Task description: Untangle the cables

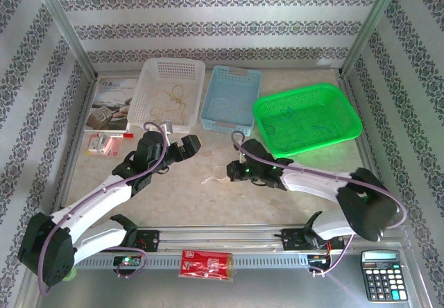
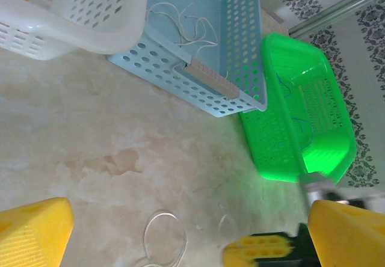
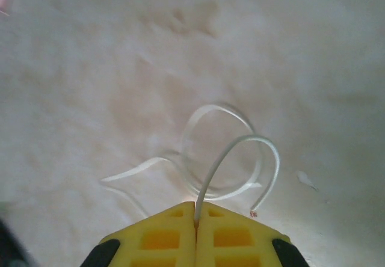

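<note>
The right end effector (image 3: 195,216) is pinching its two yellow fingers fully together on one end of a white cable (image 3: 240,138). The strand is rising from between the pads, arcing over and dropping to a loose tip just beside the fingers. The rest of that cable is lying in a flat loop on the pale counter (image 1: 173,197), with a tail trailing off to one side.

Seen from above, this cable (image 1: 214,179) is sitting mid-counter between the two arms, nearer the right end effector (image 1: 231,171). The left end effector (image 1: 187,146) is hovering close by. In its own wrist view the left end effector (image 2: 189,219) is standing as wide apart as it gets and gripping nothing, while the loop (image 2: 163,214) is lying on the counter below.

Three baskets are lining the far edge. The white basket (image 1: 149,79) is holding yellow cords (image 1: 173,98). The blue basket (image 1: 236,69) is holding white cords (image 2: 180,20). The green basket (image 1: 305,89) is holding thin blue-green cords (image 1: 316,124).

A booklet (image 1: 111,103) is lying left of the white basket, and a red packet (image 1: 207,263) is resting by the arm bases (print is showing on both, though it is too small to read). A calculator (image 1: 381,275) is sitting at the near right corner, and its key markings are not legible.
</note>
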Controlling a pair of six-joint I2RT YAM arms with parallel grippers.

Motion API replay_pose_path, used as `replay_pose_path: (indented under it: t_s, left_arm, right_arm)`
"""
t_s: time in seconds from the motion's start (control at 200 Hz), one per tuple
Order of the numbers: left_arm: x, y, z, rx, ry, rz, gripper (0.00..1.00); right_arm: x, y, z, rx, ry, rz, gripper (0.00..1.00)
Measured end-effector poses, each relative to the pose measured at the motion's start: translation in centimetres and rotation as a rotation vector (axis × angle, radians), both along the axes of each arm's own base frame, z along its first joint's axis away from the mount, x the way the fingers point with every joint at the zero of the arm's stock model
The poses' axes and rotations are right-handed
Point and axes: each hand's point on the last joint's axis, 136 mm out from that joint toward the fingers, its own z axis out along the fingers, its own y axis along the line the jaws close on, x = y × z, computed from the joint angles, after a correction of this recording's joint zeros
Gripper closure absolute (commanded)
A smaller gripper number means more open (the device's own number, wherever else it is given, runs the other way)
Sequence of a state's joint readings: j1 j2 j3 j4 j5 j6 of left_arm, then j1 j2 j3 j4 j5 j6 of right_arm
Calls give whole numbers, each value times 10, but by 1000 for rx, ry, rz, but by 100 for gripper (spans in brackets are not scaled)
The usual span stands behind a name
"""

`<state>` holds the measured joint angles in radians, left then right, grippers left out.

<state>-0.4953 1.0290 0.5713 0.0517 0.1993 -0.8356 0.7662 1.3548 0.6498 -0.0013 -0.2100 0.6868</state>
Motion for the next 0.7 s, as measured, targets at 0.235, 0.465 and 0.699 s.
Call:
replay_pose_path:
  t_s: [0.235, 0.465, 0.699]
  left_arm:
    - [2, -16, 9, -31, -2, -72, 0]
    - [10, -37, 31, -91, -33, -150, 0]
    - [15, -44, 45, -121, -78, -174, 0]
  right_arm:
    - [31, 0, 126, 178, -246, -15, 100]
    - [41, -4, 178, 230, -335, -9, 100]
    - [40, -5, 183, 222, -339, 7, 100]
